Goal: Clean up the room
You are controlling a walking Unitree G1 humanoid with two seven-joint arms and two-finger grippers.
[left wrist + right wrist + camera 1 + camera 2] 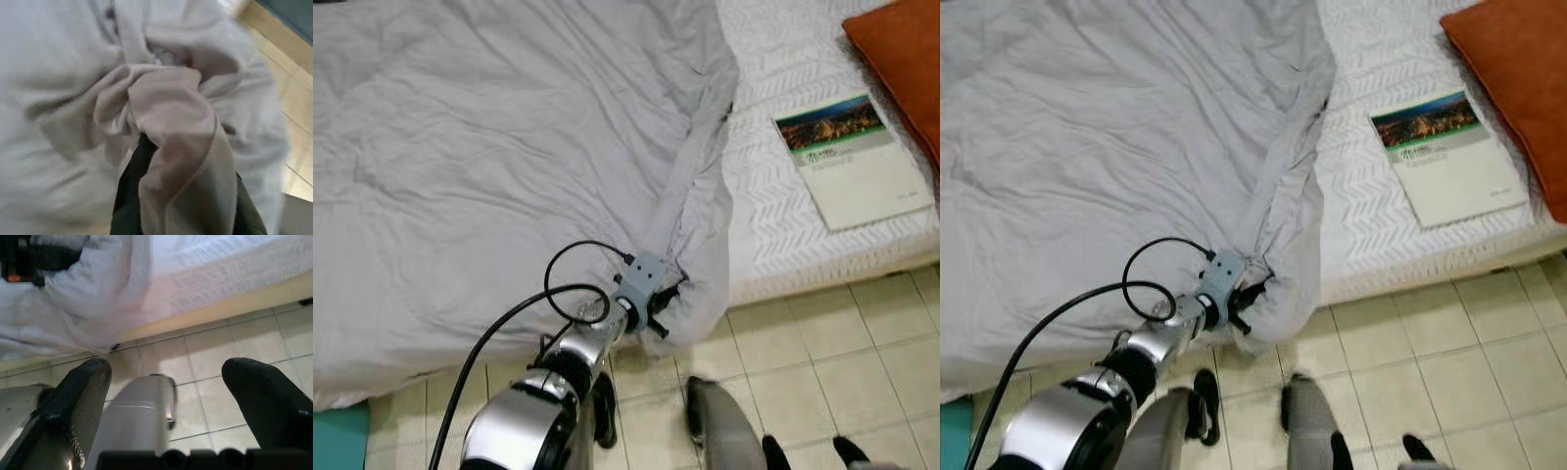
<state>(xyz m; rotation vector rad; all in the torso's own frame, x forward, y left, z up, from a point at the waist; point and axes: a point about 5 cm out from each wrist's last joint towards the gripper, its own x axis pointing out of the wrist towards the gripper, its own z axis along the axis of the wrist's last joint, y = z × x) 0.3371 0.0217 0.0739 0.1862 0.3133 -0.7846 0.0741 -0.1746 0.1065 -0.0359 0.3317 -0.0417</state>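
Your left tool (668,311) grips the corner of the wrinkled grey cotton duvet (489,147), whose folded edge runs from that corner up the bed (783,235). Your right tool (166,401) hangs with its fingers spread over the cream tiled floor (215,352).

A book (853,160) with a green cover photo and a pale lower half lies flat on the white patterned mattress (773,225), close to the bed's near edge — well apart from the grey fabric to its left. Up in the far corner an orange cushion (901,59) rests on the same mattress, just beside the book's far end. Below the bed edge there's cream tiled floor (822,362) with dark grout lines — and a strip of teal (337,441) shows at the floor's left edge.
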